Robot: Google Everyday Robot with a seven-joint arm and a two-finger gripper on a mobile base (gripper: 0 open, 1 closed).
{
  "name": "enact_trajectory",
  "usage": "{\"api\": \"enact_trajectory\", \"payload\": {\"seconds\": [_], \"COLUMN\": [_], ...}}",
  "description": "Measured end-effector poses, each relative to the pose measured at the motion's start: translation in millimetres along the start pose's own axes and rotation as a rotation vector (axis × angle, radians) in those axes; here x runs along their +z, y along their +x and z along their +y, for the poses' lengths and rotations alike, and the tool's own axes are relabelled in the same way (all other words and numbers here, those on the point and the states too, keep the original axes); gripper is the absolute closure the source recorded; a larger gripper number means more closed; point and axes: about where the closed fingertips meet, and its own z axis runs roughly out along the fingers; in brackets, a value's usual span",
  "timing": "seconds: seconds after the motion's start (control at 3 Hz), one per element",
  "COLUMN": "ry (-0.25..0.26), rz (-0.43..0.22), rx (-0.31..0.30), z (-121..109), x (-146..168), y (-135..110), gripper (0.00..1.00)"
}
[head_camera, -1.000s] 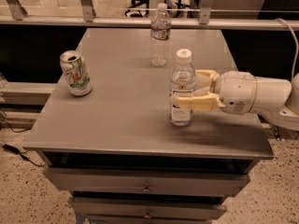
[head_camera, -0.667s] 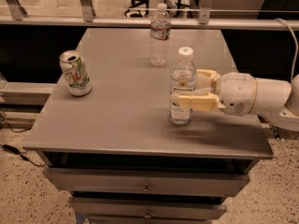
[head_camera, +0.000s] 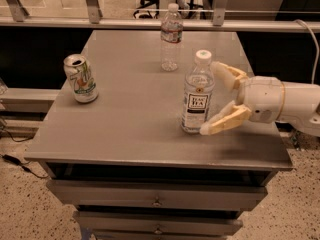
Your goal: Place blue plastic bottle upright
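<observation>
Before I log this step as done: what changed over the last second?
The gripper let go of the blue plastic bottle: its fingers, clamped on it before, now spread open around it. The bottle stays upright in place; soda can and slim bottle did not move.

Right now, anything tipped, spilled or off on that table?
Nothing stands out. The blue plastic bottle stands upright on the table, the gripper open close beside it. The slim bottle and the soda can are upright too; no spill.
</observation>
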Motion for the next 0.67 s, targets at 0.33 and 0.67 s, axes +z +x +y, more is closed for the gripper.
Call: {"api": "enact_trajectory", "payload": {"seconds": [0.33,0.67], "ry": [-0.004,0.031], "rz": [0.052,0.105], "rx": [-0.062,-0.116], "z": [-11,-30], "x": [-38,-89], "y": [-8,-24], "gripper": [0.0,0.0]}}
